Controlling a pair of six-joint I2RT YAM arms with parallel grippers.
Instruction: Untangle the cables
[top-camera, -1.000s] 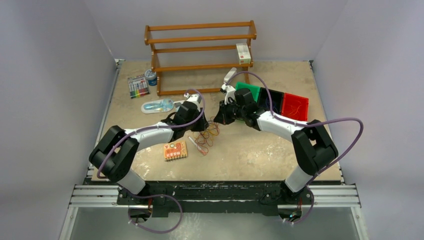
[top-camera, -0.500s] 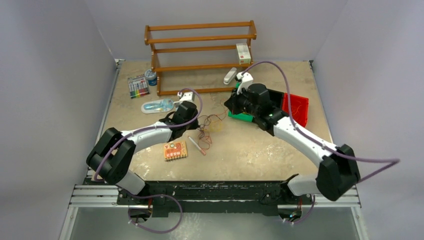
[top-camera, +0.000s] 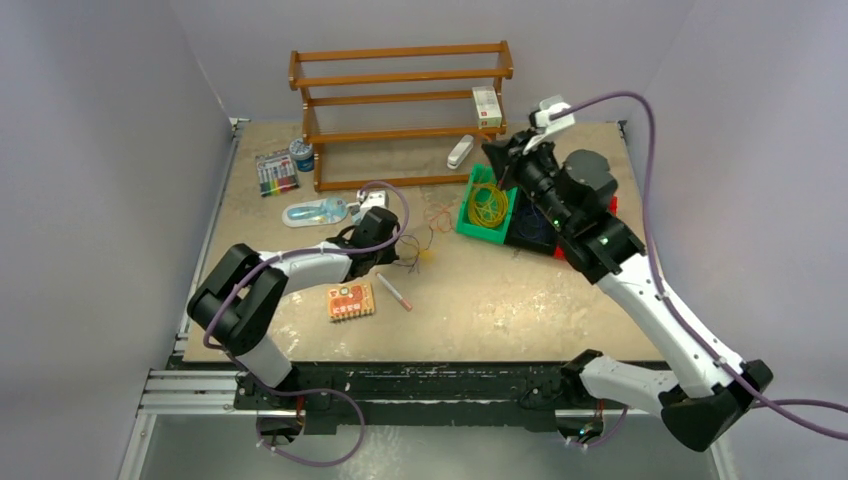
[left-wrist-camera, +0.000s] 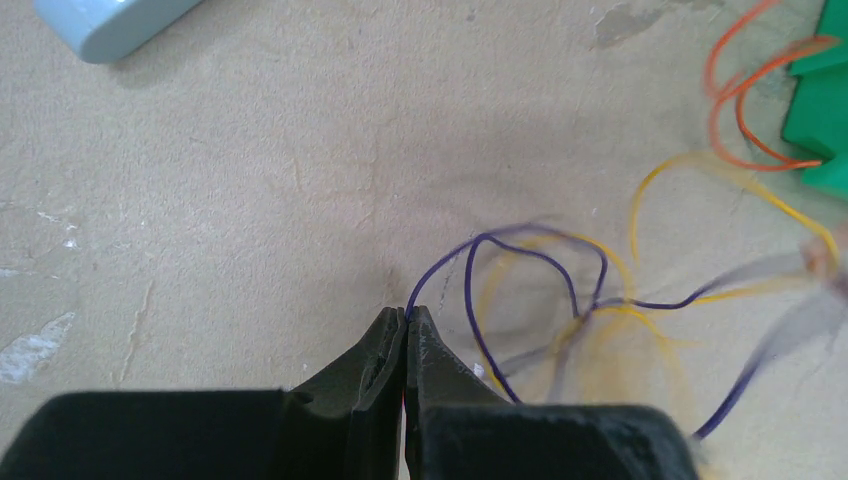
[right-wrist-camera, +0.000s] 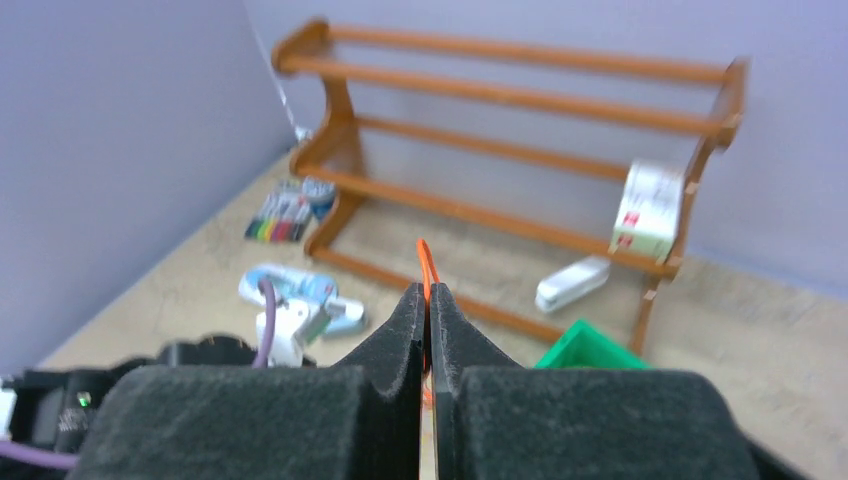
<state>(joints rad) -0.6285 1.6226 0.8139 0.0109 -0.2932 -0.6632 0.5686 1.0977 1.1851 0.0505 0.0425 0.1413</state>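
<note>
- Two grips are now on the cables (top-camera: 420, 250) where a second ago there was one; the left gripper (left-wrist-camera: 407, 318), part open then, has closed fully low over the table (top-camera: 500, 300), with the dark blue strand (left-wrist-camera: 478, 262) pinched at its very tips.
- Just right of it, the cables were a tight bunch between both wrists a second ago; now they lie drawn out thin. Yellow loops (left-wrist-camera: 650, 185) and blue ones spread beside the left claw; the wrist view is blurred there, so how many crossings remain is hard to say.
- Further right, the orange strand (left-wrist-camera: 738, 112) curls on the table at the foot of the green bin (top-camera: 478, 234); a yellow coil (top-camera: 488, 205) lies inside that bin, and I cannot tell whether it is newly there, since the arm covered the bin before.
- Far right, the right gripper (right-wrist-camera: 427, 300) has swung from the middle of the table up and back, high near the bins; its jaws are pressed together on the orange strand, which pokes up between the pads.
- For the task: blue is anchored while orange is hauled away, so the knot is probably being pulled open; orange looks closest to free, while blue and yellow likely stay crossed.
</note>
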